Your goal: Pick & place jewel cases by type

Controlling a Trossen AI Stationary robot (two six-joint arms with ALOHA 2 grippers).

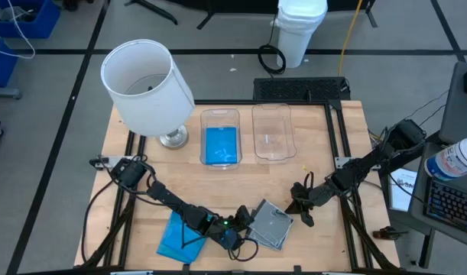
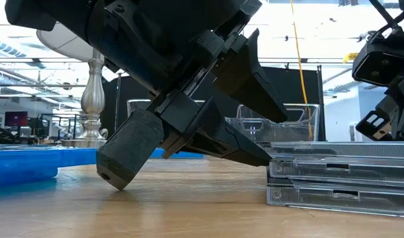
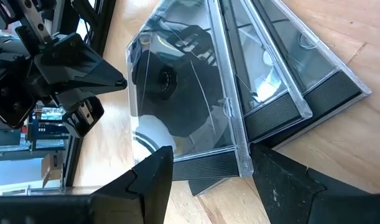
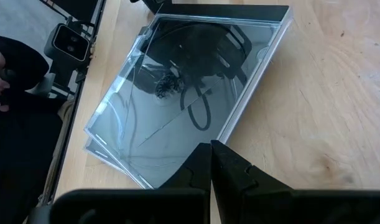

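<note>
Clear-case stack ahead of right gripper (image 1: 297,206), between it and left gripper (image 1: 244,229), lamp (image 1: 149,88) and bins (image 1: 273,130) well beyond

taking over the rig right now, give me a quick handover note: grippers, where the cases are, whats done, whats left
Left gripper: open, low at the table's near edge, fingers astride the edge of the top case of the clear jewel case stack; not lifted.
Right gripper: shut, empty, waiting just right of that stack.
Blue jewel cases: a pile still on the table, near left.
Left bin: holds blue cases already. Right bin: looks empty, though clear cases would be hard to spot.
Done: some blue sorted. Left: the clear stack, probably for the right bin, then the remaining blue pile.
</note>
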